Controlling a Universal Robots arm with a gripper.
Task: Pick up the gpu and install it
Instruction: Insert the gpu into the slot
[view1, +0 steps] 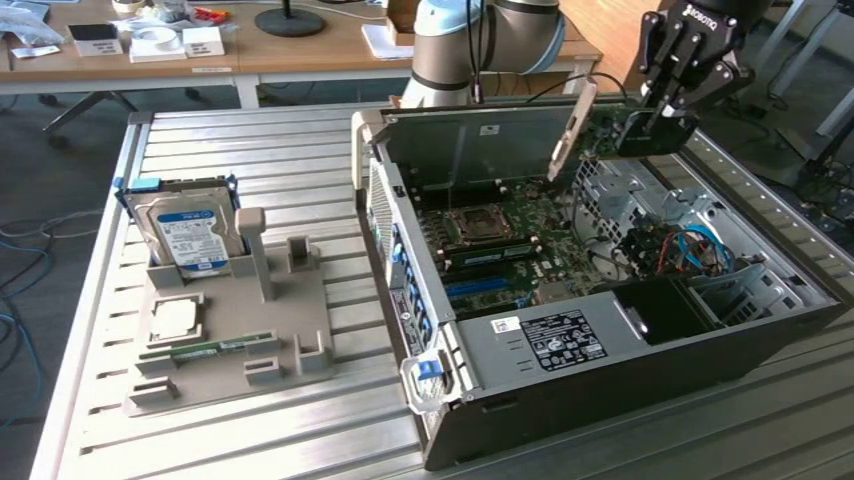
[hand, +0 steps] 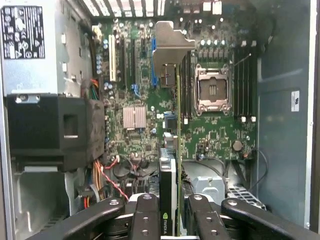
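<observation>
My gripper (view1: 657, 128) hangs above the far side of the open computer case (view1: 747, 345), shut on the gpu (view1: 638, 132). The card is held on edge, and its long silver end bracket (view1: 581, 122) points toward the exterior view's left. In the wrist view the gpu (hand: 177, 150) shows edge-on as a thin green line between the black fingers (hand: 145, 215), with its silver bracket (hand: 170, 47) at the far end. It hovers over the motherboard (hand: 215, 135), above the expansion slots beside the empty CPU socket (hand: 212, 90).
A grey fixture (view1: 287, 300) on the metal table at the exterior view's left holds a blue-labelled hard drive (view1: 194, 235), a square chip (view1: 174, 320) and a narrow memory stick (view1: 214, 350). Inside the case are a black shroud (hand: 45, 130) and coloured cables (view1: 687, 250). A wooden desk (view1: 307, 50) stands behind.
</observation>
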